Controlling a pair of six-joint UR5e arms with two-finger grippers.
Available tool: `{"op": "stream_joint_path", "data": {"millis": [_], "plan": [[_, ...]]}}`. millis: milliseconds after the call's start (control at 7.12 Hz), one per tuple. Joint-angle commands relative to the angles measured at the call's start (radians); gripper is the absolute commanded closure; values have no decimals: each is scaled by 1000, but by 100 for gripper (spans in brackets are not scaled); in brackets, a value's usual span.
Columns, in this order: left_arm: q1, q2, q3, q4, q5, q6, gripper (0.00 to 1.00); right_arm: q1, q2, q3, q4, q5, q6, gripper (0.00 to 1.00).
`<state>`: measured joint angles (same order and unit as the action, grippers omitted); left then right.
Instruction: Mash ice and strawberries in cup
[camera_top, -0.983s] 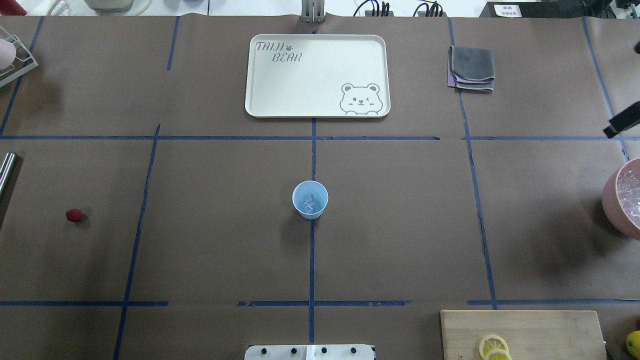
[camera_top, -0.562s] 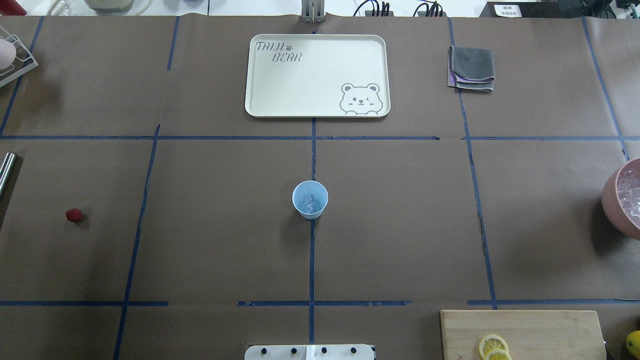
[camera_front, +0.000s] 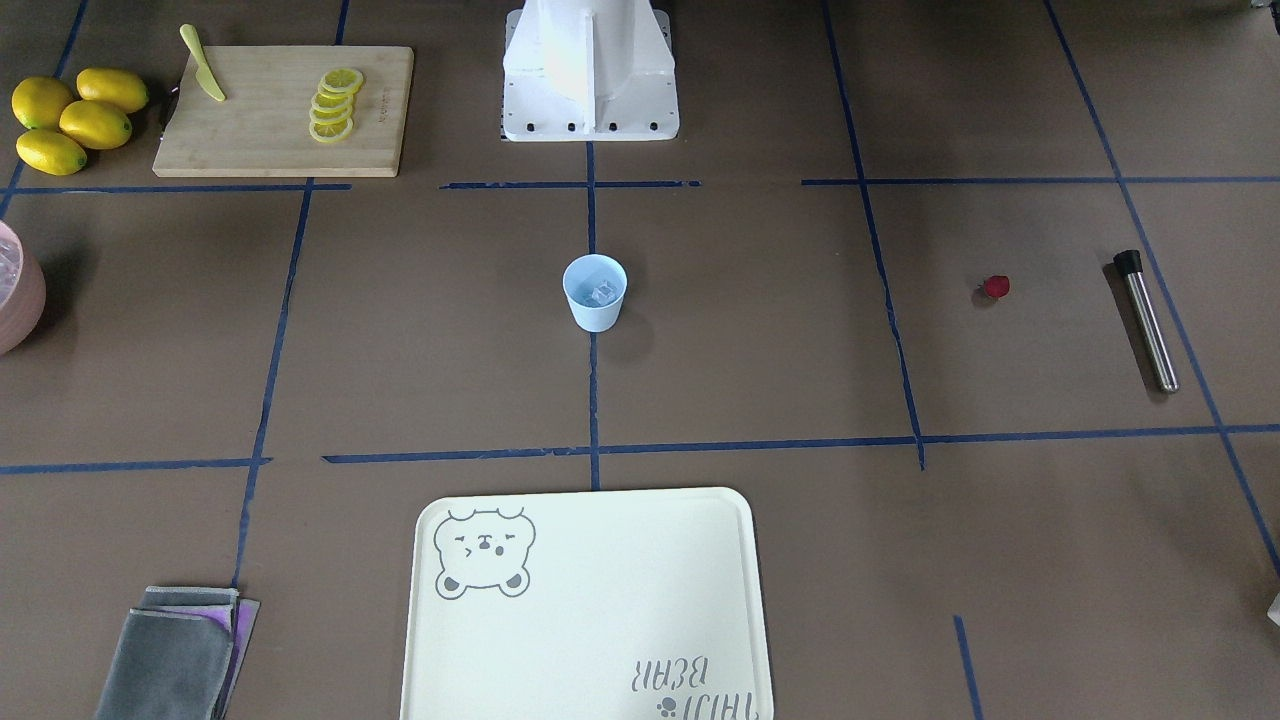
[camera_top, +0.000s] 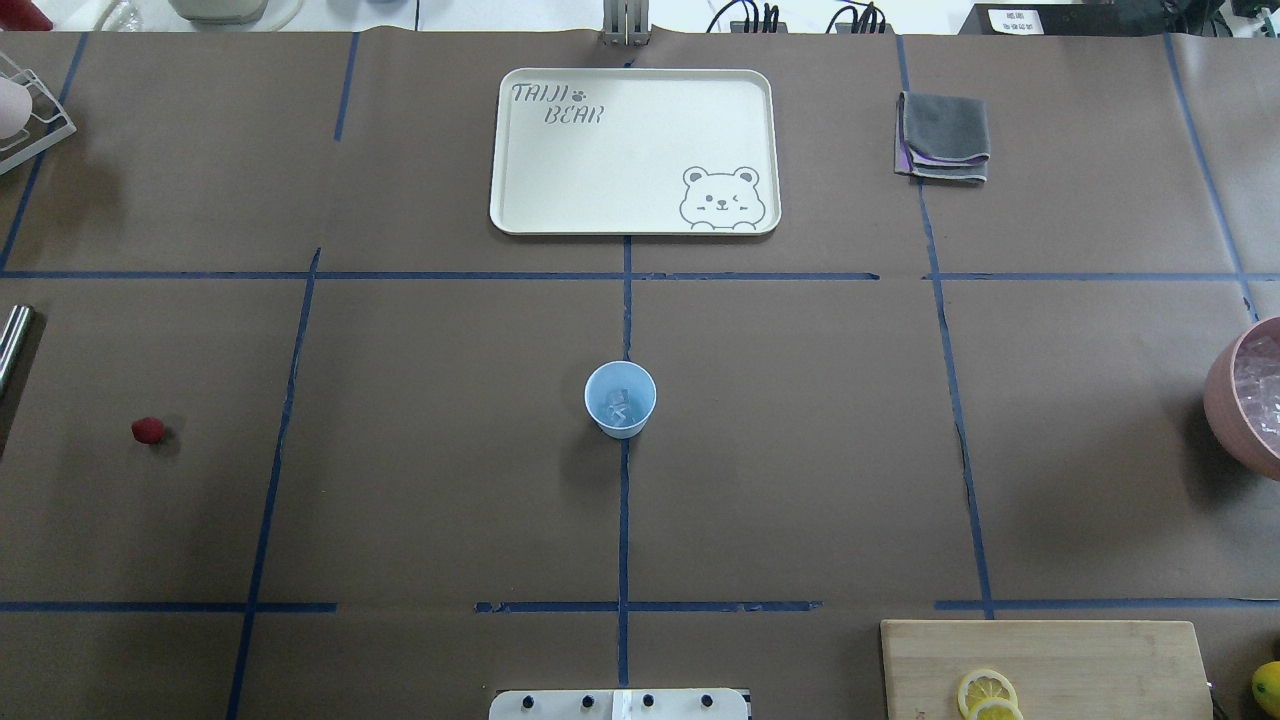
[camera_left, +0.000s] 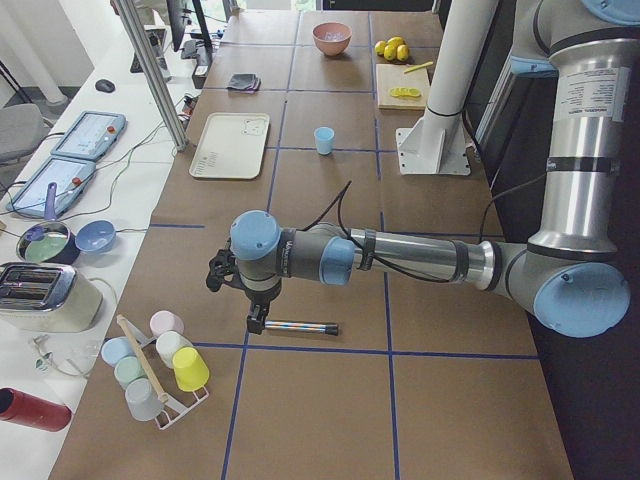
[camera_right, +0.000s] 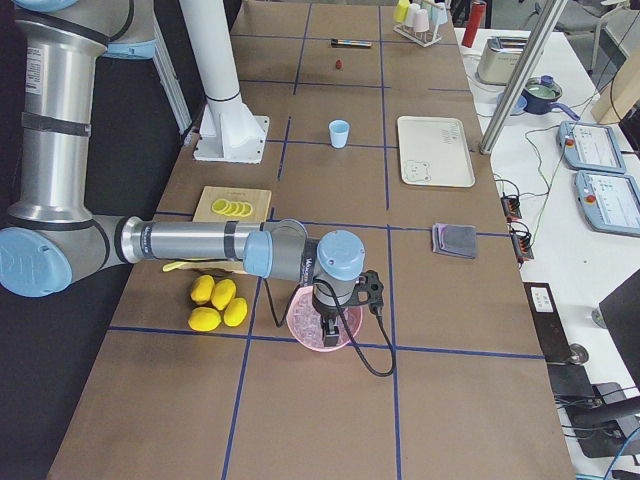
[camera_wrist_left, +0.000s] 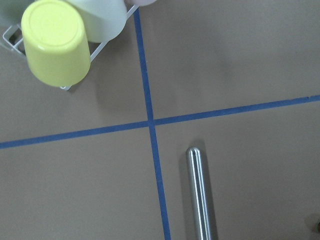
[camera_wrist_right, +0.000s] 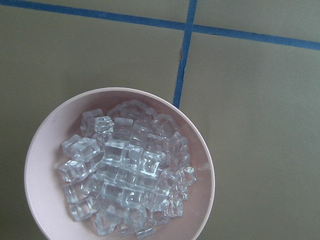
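The cup (camera_top: 620, 399) stands upright at the centre of the overhead frame, on a blue tape line of the brown surface (camera_top: 800, 450), with a few cubes of ice (camera_front: 603, 292) at its bottom. The strawberry (camera_top: 148, 430) lies alone on the surface at the left middle of that frame, well apart from the cup. In the front-facing frame a metal rod (camera_front: 1146, 320) with a black cap lies at the right, near the berry but not touching it. More clear cubes fill a pink bowl (camera_wrist_right: 42, 150) at the right edge of the overhead frame. The left gripper (camera_left: 256, 322) hangs low over one end of the rod at the lower left of the left side view; whether it is open or closed cannot be told. The right gripper (camera_right: 329, 328) points down over the pink bowl at the lower centre of the right side view, and its state cannot be told either. A cream tray (camera_top: 640, 100) sits at the top centre of the overhead frame, a folded grey cloth (camera_top: 945, 135) to its right. A cutting board (camera_front: 270, 130) with lemon slices (camera_front: 333, 105) and whole lemons (camera_front: 70, 120) fill the upper left of the front-facing frame.
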<state>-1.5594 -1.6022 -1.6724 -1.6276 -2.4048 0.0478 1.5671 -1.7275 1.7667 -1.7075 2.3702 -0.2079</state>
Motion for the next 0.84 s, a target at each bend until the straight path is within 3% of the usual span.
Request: {"op": "stream_joint_path", "data": {"millis": [0, 421, 702], "plan": [[5, -39, -17, -12, -8, 6, 0, 2, 8, -4, 0, 1, 2, 1], [105, -22, -26, -71, -5, -11, 0, 2, 14, 5, 0, 1, 2, 0], [239, 2, -74, -112, 28, -309, 0, 2, 14, 10, 0, 1, 2, 0]]}}
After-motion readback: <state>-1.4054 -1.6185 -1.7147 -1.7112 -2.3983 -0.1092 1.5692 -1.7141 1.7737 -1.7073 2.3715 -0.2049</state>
